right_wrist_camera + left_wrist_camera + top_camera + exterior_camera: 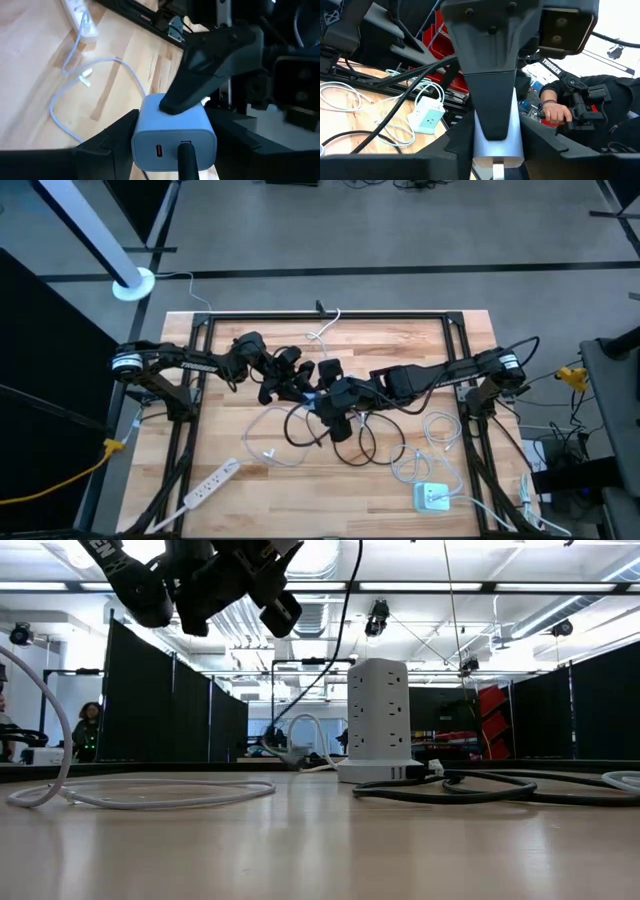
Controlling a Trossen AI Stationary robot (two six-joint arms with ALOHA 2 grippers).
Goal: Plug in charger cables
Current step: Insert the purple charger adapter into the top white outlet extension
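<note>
Both arms meet over the middle of the surface (230, 360), held aloft. In the right wrist view, our right gripper (172, 150) has its jaws clamped on the sides of a white charger block (174, 131), port face toward the camera: 1 orange-lined port open, a dark plug (186, 150) seated or nearly seated in the second. The left gripper (207, 60) is letting go of the block's top; its jaws are apart.

Charger cables: black cable (375, 442) looped at mid-surface below the grippers; white cables (270, 438) coiled toward the near edge on both sides.

Also noted: power strip (210, 483) at the near-left corner, a second block (433, 497) at the near-right, a white tower (378, 720) of outlets.

Risks, as we judge them: the block may twist in the side grip as the left gripper lets go; the slack black cable may drag the plug out.

Readable: "TROSSEN" on an arm in the left wrist view. Nothing else legible.
</note>
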